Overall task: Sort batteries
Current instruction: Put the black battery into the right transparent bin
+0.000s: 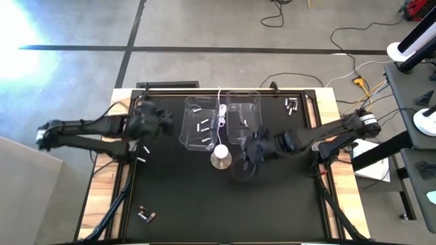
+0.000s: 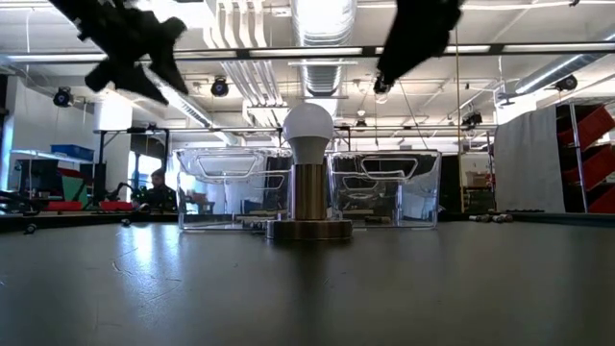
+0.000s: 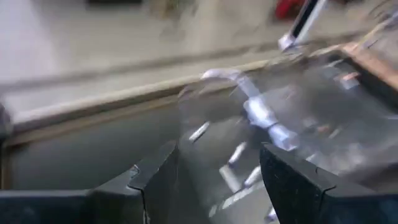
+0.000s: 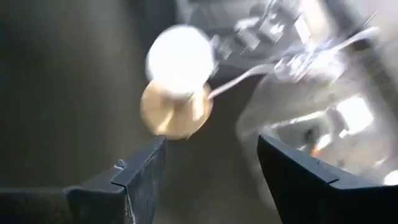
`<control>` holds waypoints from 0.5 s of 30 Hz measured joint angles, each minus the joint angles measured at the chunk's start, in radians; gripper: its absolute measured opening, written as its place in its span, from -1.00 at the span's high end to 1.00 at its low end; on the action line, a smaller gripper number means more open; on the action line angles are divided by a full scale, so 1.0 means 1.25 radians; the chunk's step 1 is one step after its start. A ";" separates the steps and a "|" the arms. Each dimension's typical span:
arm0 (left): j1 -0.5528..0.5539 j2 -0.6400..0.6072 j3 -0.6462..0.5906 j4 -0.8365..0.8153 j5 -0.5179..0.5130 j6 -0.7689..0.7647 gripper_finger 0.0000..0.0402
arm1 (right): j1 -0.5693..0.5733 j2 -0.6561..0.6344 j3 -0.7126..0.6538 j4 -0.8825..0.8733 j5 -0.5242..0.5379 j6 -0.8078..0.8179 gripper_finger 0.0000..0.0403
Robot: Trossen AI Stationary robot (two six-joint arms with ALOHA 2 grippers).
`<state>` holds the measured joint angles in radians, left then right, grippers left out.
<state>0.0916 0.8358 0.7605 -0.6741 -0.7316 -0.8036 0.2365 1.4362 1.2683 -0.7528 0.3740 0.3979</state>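
The right gripper (image 1: 251, 158) is held up in the air with its fingers spread apart, and nothing is seen between them. Right under and just past it sit the right bin (image 1: 243, 122) and the round lamp (image 1: 221, 156) with its white ball top. The left gripper (image 1: 151, 122) is also held up and spread wide, with nothing in it. Just ahead of it is the left bin (image 1: 201, 122), and a few silvery batteries (image 1: 204, 126) are seen lying inside.

More batteries are left on the table. A small group (image 1: 292, 105) lies well behind the right gripper, near the far corner. 2 silvery ones (image 1: 144, 154) lie close beside the left gripper. A few dark and silvery ones lie far off at the near edge.

Trouble could come if the right gripper is swung low. The lamp or its white cable (image 1: 221, 112) could be bumped, and a bin could be pushed or tipped. A round battery could also be knocked and rolled off the table.
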 joint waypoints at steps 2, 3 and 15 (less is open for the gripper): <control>0.118 0.021 0.003 -0.027 0.061 -0.001 -0.02 | 0.037 0.003 -0.025 0.001 -0.004 0.059 -0.24; 0.184 0.034 0.007 -0.035 0.092 0.000 -0.02 | 0.055 0.003 -0.035 0.002 -0.005 0.083 -0.24; 0.614 0.317 -0.030 -0.097 0.442 0.004 -0.02 | 0.124 -0.007 -0.056 -0.029 -0.004 0.075 -0.32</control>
<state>0.8586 1.2324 0.7231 -0.7948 -0.1793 -0.7984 0.3920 1.4277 1.1982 -0.7886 0.3686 0.4913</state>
